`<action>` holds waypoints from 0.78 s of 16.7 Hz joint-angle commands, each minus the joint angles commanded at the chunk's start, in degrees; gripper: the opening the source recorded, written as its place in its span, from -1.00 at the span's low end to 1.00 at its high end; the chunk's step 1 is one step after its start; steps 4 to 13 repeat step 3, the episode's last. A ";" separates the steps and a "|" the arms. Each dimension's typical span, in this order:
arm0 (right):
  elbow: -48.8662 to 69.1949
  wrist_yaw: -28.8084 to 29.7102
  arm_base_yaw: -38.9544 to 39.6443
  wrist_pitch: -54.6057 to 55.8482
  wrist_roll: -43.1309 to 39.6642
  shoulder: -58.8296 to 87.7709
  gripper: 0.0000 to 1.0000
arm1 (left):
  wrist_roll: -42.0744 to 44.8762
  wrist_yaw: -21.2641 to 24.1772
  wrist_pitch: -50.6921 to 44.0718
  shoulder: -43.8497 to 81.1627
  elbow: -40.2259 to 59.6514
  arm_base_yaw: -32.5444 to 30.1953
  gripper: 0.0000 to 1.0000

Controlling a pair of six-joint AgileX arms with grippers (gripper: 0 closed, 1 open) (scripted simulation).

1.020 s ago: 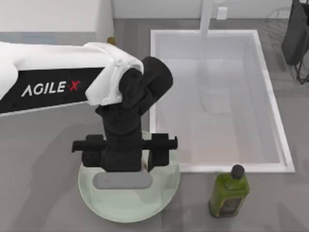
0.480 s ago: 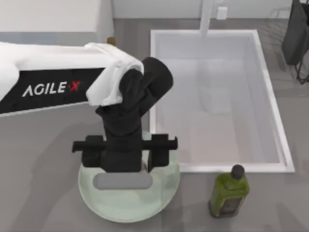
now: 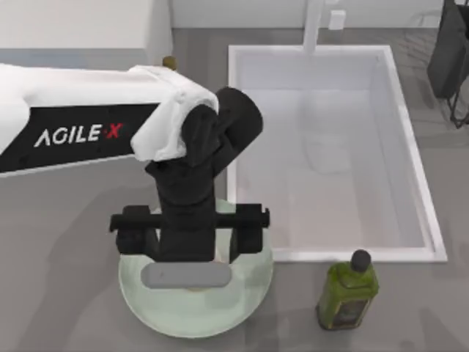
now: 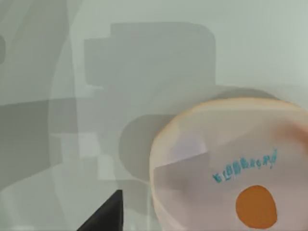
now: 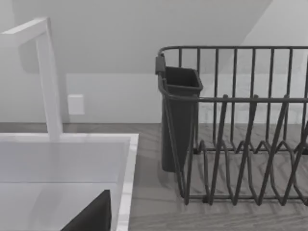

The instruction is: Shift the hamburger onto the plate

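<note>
The gray table [image 3: 73,242] holds a big round pale green plate [image 3: 146,308] near its front. A green bottle [image 3: 348,292] with a dark cap stands to the right of the plate. A white sink [image 3: 330,147] is set behind them. A dark wire rack [image 5: 240,130] sits at the far right.

Count of things at the table

One plate [image 3: 249,293], one hamburger [image 4: 231,168] lying on it, one green bottle [image 3: 347,292] with a dark cap, one white sink basin [image 3: 330,150] with one tap [image 3: 314,26], one dark wire dish rack [image 5: 240,130] carrying one dark cutlery cup [image 5: 179,115], and one AgileX arm [image 3: 95,121] over the plate.
</note>
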 joint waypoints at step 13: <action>0.00 0.00 0.00 0.00 0.00 0.00 1.00 | 0.00 0.00 0.00 0.00 0.00 0.00 1.00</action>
